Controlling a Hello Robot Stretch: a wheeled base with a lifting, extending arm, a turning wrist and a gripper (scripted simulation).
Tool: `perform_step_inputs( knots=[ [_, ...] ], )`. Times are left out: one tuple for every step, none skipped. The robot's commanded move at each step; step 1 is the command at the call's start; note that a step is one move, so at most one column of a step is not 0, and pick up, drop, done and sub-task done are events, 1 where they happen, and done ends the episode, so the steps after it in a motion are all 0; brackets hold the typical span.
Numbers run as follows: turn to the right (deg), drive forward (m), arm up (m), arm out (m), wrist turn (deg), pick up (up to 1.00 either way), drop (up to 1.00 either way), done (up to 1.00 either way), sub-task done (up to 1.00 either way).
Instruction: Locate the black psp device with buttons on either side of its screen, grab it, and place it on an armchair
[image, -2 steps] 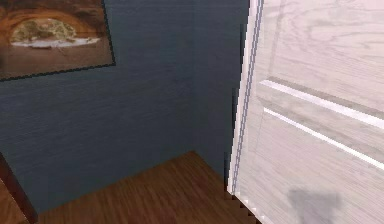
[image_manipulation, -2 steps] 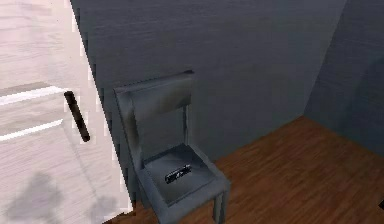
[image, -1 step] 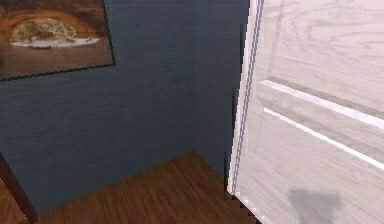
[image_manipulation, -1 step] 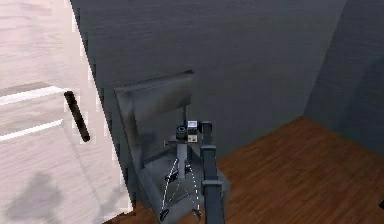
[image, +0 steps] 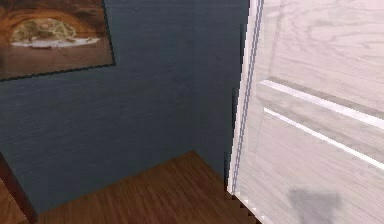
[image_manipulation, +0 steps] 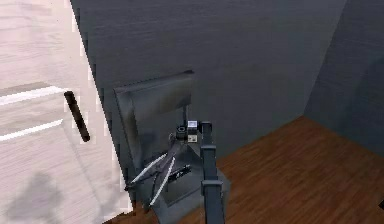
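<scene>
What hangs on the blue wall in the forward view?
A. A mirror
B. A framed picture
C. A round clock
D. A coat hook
B: a framed picture with a dark border hangs high on the blue wall, at the forward view's left.

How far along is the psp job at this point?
Done: nothing I can confirm. In hand: the gripper is in front of a grey thing beside the white door; whether it holds anything cannot be told. Left, likely: finding the psp, grabbing it, reaching an armchair.
</scene>
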Motion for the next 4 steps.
perform_step_inputs(
  knots=[
    [0.0,0.0,0.0,0.0,45.0,0.0,0.0,0.0,0.0],
    [0.0,0.0,0.0,0.0,45.0,0.0,0.0,0.0,0.0],
    [0.0,0.0,0.0,0.0,12.0,0.0,0.0,0.0,0.0],
    [0.0,0.0,-0.3,0.0,0.0,0.0,0.0,0.0,0.0]
  ],
)
